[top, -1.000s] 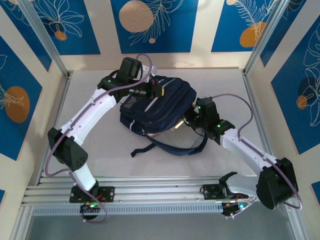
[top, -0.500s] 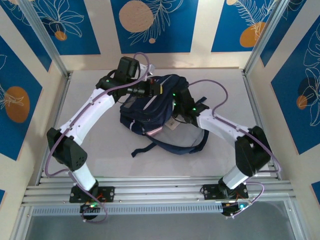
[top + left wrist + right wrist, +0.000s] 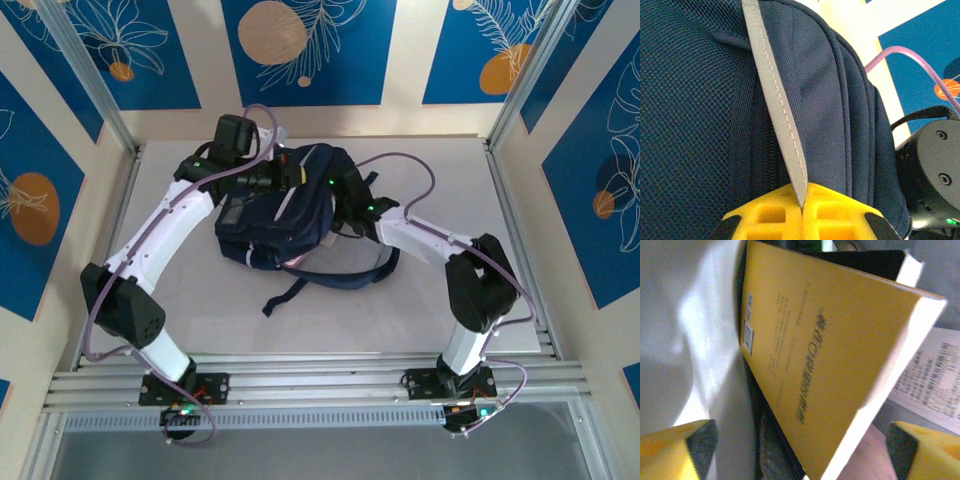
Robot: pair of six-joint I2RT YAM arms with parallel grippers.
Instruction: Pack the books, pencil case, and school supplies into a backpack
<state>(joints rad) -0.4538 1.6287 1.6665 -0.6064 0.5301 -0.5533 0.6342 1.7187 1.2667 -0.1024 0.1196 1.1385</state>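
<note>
My left end effector (image 3: pixel 802 200) is clamped on the pale stripe (image 3: pixel 775 100) of the backpack (image 3: pixel 285 215). My right end effector (image 3: pixel 800 446) gapes wide inside the backpack, with the yellow-orange book (image 3: pixel 830 355) ungripped between its fingers (image 3: pixel 675 447). Imo I should back straight out without snagging it. The right wrist view shows its barcode (image 3: pixel 748 337), and the top view shows the backpack on the bench (image 3: pixel 330 325).

The backpack (image 3: pixel 285 215) is navy blue, with a pale grey stripe (image 3: pixel 780 115) stitched in lighter thread and a navy mesh panel (image 3: pixel 690 125). The left fingers (image 3: pixel 770 217) are bright yellow. The right fingers (image 3: pixel 670 452) are yellow with dark grey pads. The book (image 3: pixel 810 365) is yellow-orange with dark print, a small barcode and white page edges. A second book (image 3: pixel 865 262) behind it is black. The arms (image 3: pixel 165 228) are white with black joints, and the cable (image 3: pixel 900 50) is purple. The table (image 3: pixel 200 320) is pale grey. The walls (image 3: pixel 300 50) are cream with blue panels, white leaf outlines and orange discs.
</note>
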